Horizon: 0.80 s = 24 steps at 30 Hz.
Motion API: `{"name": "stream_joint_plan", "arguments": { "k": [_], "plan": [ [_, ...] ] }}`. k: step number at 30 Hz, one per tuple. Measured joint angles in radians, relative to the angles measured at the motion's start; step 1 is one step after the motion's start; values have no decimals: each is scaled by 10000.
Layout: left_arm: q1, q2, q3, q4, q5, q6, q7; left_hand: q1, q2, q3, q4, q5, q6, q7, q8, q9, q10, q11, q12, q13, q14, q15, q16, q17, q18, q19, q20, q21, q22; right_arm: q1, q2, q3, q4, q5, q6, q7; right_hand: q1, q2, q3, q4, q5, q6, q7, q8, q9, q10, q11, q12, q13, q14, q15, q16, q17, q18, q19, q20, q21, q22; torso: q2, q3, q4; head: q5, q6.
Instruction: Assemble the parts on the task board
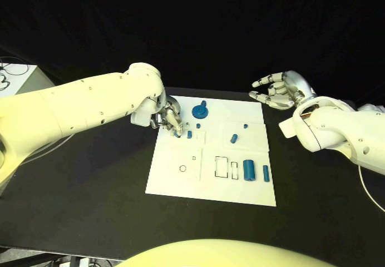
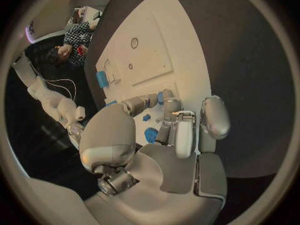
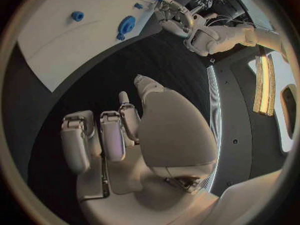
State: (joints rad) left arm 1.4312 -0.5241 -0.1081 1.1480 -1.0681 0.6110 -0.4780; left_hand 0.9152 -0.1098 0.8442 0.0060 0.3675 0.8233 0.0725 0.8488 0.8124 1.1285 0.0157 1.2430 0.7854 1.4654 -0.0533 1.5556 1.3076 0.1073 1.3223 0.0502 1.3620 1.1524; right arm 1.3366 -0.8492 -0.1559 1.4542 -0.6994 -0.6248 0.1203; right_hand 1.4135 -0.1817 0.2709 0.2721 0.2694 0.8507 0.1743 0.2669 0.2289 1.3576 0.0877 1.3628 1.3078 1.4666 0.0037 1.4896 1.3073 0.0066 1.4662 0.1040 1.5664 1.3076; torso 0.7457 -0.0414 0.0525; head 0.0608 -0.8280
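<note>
The white task board lies in the middle of the black table. My left hand reaches over its far left part, and its thumb and a finger pinch a small blue peg above the board. Just beyond that hand sit a blue gear-shaped part and a tiny blue piece. Two more small parts lie mid-board, and two blue cylinders rest near the right edge. My right hand hovers off the board's far right corner, holding nothing.
Outlined slots and small holes mark the near half of the board. Black table surrounds the board on all sides. My left arm crosses the table's left side and my right forearm its right side.
</note>
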Motion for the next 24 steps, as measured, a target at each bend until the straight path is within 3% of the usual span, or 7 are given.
{"name": "stream_joint_plan", "arguments": {
  "k": [8,24],
  "plan": [
    [23,48,-112,-70,20,-47,-6,10,-10,0,0,-4,27,7,-15,38,50,-17,-4,19,-4,-4,0,0,0,0,0,0,-1,0,1,0,3,0,1,0,0,0,0,0,0,0,0,0,0,0,0,0,-1,0,0,0,0,0,0,0,0,-1,7,-2,-12,-15,-6],
    [31,246,-189,-358,180,-73,-53,10,-10,0,0,29,57,-3,71,6,158,-54,-30,22,-18,-18,0,0,0,0,0,41,-3,0,10,0,13,0,4,1,0,0,0,0,0,0,0,0,0,0,0,0,-2,0,0,0,-1,0,0,0,0,-3,11,4,-12,-50,-26]
  ]
}}
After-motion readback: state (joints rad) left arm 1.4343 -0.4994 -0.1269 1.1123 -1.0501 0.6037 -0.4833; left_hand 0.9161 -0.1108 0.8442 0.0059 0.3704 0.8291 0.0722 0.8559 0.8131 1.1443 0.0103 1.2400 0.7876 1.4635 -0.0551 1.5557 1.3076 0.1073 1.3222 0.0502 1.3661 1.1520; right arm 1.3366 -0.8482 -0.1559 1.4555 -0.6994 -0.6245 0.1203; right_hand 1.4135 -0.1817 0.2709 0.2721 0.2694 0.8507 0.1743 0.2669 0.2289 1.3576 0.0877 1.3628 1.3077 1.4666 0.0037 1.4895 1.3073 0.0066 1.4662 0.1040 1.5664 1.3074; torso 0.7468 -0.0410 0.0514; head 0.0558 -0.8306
